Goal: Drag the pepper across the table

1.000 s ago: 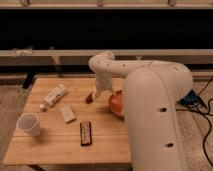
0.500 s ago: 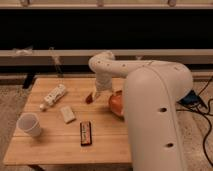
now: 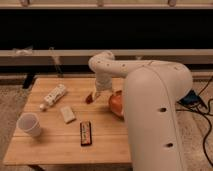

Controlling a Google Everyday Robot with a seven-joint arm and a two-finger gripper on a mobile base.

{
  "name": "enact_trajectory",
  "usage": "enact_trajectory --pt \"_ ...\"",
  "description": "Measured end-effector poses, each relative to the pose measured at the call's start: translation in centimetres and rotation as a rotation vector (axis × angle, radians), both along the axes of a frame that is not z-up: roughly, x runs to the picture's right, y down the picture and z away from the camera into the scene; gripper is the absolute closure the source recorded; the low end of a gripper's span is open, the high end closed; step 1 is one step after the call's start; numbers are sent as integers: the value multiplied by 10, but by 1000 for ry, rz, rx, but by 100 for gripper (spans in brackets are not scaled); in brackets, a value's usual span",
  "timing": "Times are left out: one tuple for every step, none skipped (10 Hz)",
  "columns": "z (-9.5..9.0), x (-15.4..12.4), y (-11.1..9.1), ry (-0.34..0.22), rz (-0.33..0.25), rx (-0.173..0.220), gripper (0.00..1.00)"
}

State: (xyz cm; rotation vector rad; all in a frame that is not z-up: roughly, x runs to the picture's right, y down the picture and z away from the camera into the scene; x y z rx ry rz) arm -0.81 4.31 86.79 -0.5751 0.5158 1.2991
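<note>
The small dark-red pepper (image 3: 89, 98) lies on the light wooden table (image 3: 55, 142), right of the middle, just left of the orange-red plate. My gripper (image 3: 95, 95) reaches down from the white arm and hangs open well above the pepper's right end, not touching it. The white arm hides the right part of the table.
A round orange-red plate (image 3: 116, 103) sits right of the pepper, partly behind my arm. A black bar with red markings (image 3: 86, 133) lies near the front. A white cup (image 3: 29, 124) stands front left. A white tube (image 3: 53, 96) and a small white block (image 3: 67, 114) lie left.
</note>
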Motion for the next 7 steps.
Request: enact_trajectory --pt "2 -8 -2 6 3 1 20" --pt "5 -19 -5 9 3 2 20" --pt "9 -34 -9 13 0 0 20" --pt "16 -54 -13 17 -5 -3 20" --pt "21 -70 -14 22 -5 -12 20" --pt "29 -76 -12 35 -6 -16 20" --pt "36 -79 -8 46 1 -26 20"
